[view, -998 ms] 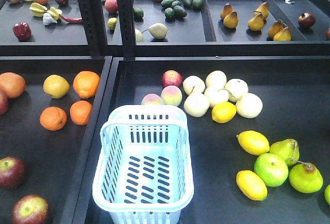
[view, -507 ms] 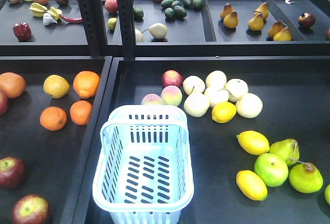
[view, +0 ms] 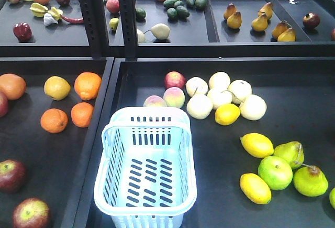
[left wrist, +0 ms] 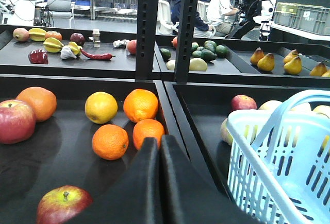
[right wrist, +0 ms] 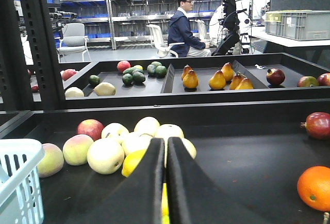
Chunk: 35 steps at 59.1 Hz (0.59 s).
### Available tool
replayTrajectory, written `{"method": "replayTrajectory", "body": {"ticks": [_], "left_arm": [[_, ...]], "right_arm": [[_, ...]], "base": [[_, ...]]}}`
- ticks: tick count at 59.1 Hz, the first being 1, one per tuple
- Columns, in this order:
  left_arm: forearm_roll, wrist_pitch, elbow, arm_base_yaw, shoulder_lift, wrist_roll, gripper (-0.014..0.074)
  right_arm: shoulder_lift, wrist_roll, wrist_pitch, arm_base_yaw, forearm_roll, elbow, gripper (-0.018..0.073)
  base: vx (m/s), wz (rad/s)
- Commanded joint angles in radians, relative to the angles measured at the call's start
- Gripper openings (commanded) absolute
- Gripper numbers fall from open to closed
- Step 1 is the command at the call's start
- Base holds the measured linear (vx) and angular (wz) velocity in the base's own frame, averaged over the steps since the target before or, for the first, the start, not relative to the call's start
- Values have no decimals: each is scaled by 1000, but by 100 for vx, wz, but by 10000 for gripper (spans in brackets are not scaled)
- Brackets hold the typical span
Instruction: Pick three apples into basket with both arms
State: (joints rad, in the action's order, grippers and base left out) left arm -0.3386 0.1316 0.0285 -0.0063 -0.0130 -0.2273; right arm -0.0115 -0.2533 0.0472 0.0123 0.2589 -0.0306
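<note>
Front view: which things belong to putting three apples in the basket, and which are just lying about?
Job: basket; dark red apples in the left tray.
Lying about: oranges; lemons; pears; green apple; peaches.

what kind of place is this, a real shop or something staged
Probably a robotics lab staged as a produce stand: fruit in black trays beside a shopping basket, with a seated person, an office chair and storage shelving behind.
</note>
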Motion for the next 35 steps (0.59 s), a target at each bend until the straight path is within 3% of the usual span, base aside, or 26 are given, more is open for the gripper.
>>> {"method": "replayTrajectory", "body": {"ticks": [1, 35], "left_arm": [[-6, -67, -26, -5, -13, -1, -6], [-10, -209, -26, -5, -13, 6, -6]], "right_arm": [[-11, 7, -75, -4, 11, -11, -5], [-11, 7, -76, -4, 12, -11, -5]], "base": [[0, 0], [0, 0]]}}
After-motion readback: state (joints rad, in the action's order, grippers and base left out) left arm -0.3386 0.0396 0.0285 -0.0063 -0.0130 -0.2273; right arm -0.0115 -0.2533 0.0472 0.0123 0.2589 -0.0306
